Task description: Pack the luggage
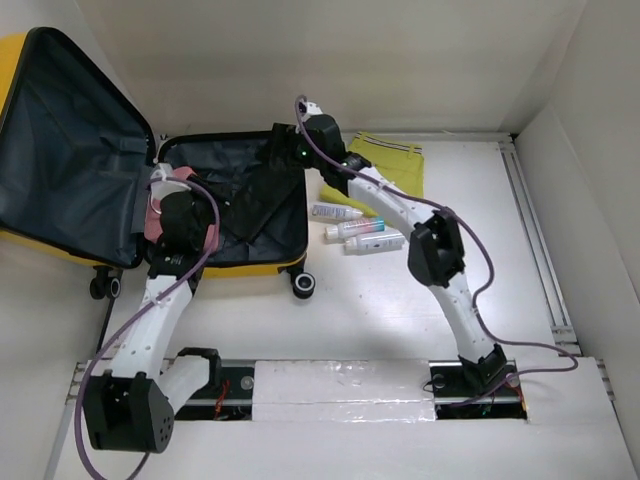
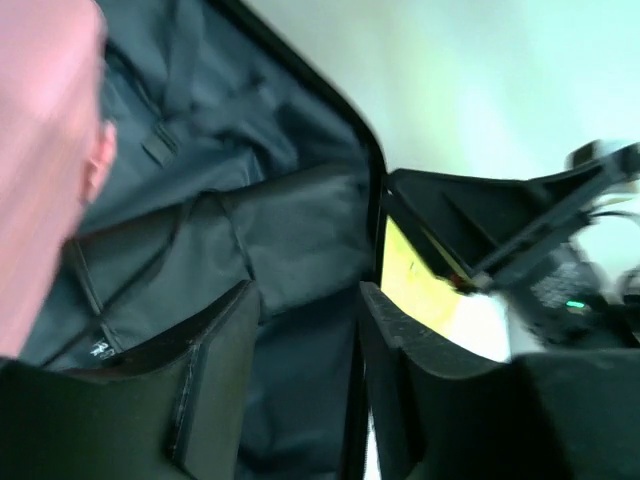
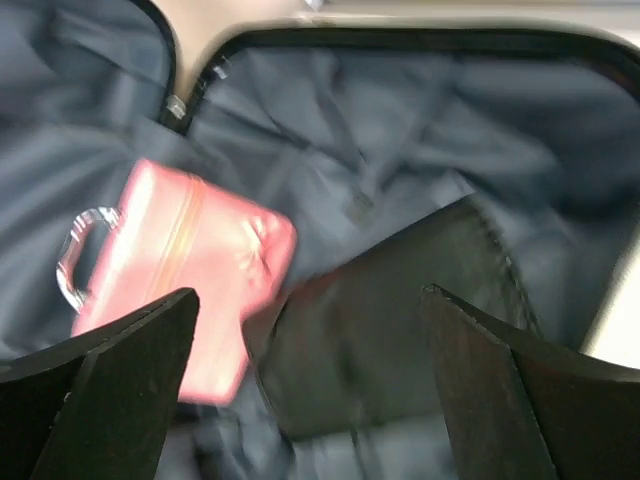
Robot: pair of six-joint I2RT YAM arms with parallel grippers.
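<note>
**Suitcase open on table, both grippers over it**

White table (image 1: 400, 320), white walls (image 1: 300, 60) on three sides. One yellow suitcase (image 1: 70, 140) sits at back left with its lid open to the left; dark grey lining, two black wheels (image 1: 303, 284) showing. One pink case (image 3: 190, 270) is inside, near the hinge. Left gripper (image 2: 308, 300) is just beside it, narrow gap, nothing between the fingers. Right gripper (image 3: 310, 295) is over the base half, fingers wide, gripping nothing. Right of the suitcase are three small bottles (image 1: 358, 228), labels too small to read, and one folded yellow cloth (image 1: 392, 160) behind them. Wrist views are blurred
</note>
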